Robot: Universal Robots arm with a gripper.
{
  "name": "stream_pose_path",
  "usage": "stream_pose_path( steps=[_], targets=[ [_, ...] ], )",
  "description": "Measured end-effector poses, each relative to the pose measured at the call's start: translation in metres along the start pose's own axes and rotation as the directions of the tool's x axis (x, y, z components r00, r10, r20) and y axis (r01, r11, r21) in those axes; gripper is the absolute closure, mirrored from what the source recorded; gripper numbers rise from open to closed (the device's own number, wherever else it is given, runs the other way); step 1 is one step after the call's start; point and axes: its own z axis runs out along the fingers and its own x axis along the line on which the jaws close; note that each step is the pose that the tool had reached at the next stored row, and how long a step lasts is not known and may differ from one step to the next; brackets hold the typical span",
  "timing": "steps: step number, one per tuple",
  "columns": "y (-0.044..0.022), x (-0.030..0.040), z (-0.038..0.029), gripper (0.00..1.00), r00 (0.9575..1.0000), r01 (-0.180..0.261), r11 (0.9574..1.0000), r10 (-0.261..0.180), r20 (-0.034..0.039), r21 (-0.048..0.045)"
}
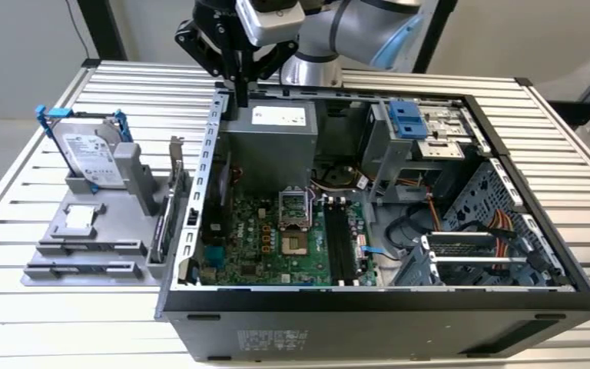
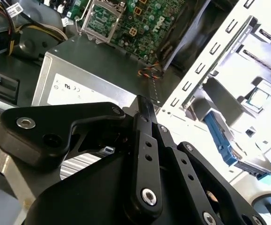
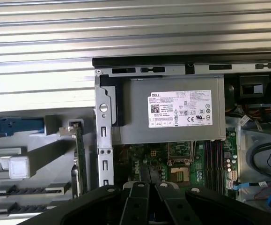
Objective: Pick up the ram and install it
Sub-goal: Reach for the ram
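Gripper (image 1: 242, 98) closed over case (image 1: 377, 304), two rams (image 3: 80, 159) outside

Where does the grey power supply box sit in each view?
Exterior view: power supply in the case's far corner, below the arm.
Second wrist view: power supply between gripper and motherboard.
First wrist view: power supply between case rim and motherboard.
Shared landmark: CPU socket.
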Motion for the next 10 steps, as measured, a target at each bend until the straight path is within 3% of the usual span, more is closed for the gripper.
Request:
stream_pose_path(
  steps=[10],
  targets=[
    [-0.0006,0.0086,-0.0002,1.0,1.0,0.0,1.0,0.0,0.0,0.0]
  ],
)
